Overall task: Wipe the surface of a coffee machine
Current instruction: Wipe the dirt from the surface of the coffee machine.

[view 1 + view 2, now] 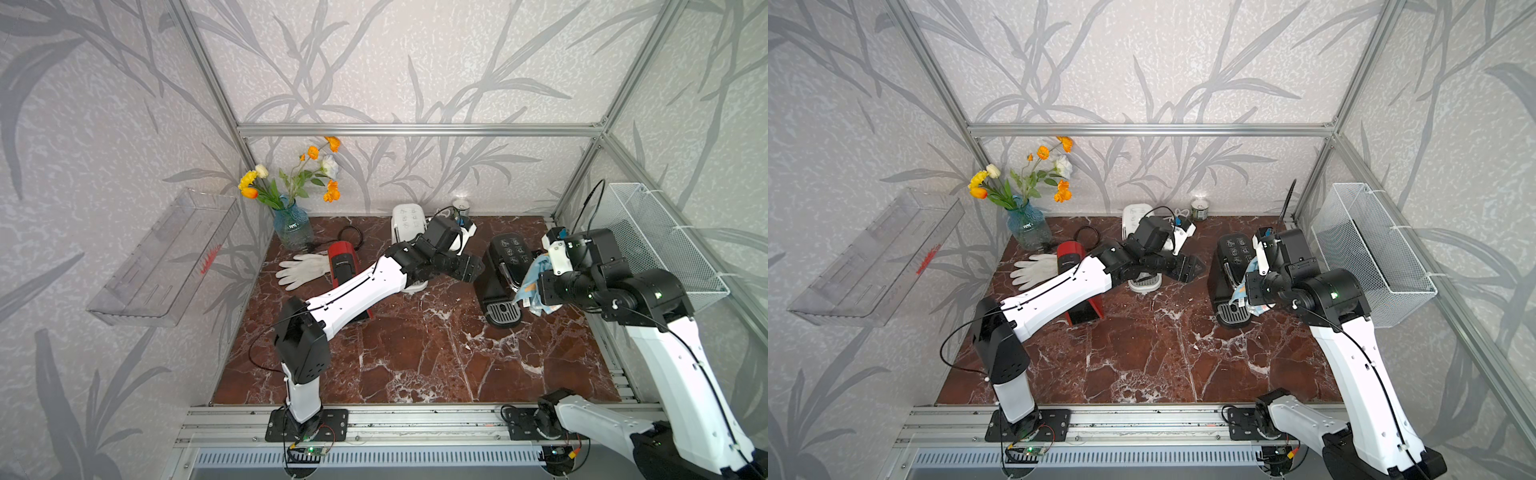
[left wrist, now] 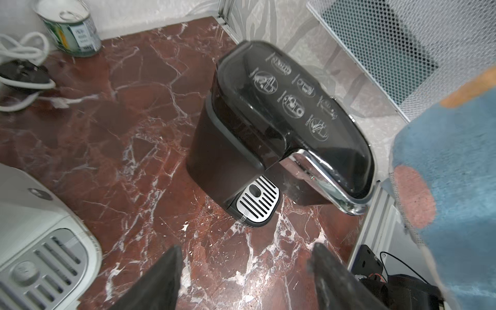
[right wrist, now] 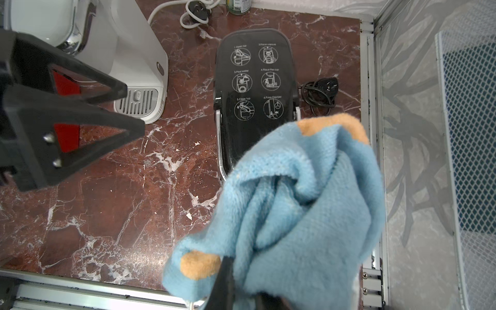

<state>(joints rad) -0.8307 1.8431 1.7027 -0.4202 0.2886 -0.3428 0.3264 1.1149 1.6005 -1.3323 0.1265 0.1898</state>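
The right claw point(image 3: 247, 292) is clamped tight on a bunched blue cloth point(image 3: 308, 201) with orange patches, which hides most of its fingers. The cloth hangs over the front end of the black coffee machine point(image 3: 255, 88), which stands on the marble tabletop point(image 1: 415, 353) toward its right rear corner. I cannot tell whether the fabric is actually touching the lid.

The left claw point(image 2: 247, 247) is spread wide and holds nothing. It hovers between the white coffee machine point(image 1: 407, 224) and the black one, aimed at the black machine's drip tray point(image 2: 257, 201).

My reading is that the cloth is in hand and the wiping stroke is the step in play. The next move calls for pressing the cloth flat on the glossy printed lid and sweeping toward the back, with light pressure so the machine does not slide. The empty claw looks well placed to steady the body.

As for containers:
- The wire mesh basket point(image 1: 656, 249) on the right wall shows a dark blue patch through the mesh; I cannot tell what it is.
- The clear plastic shelf point(image 1: 166, 257) on the left wall carries only a red mark.
- The blue glass vase point(image 1: 293, 228) holds orange, yellow and white flowers.
- The tin can point(image 2: 69, 29) at the back has its lid on.
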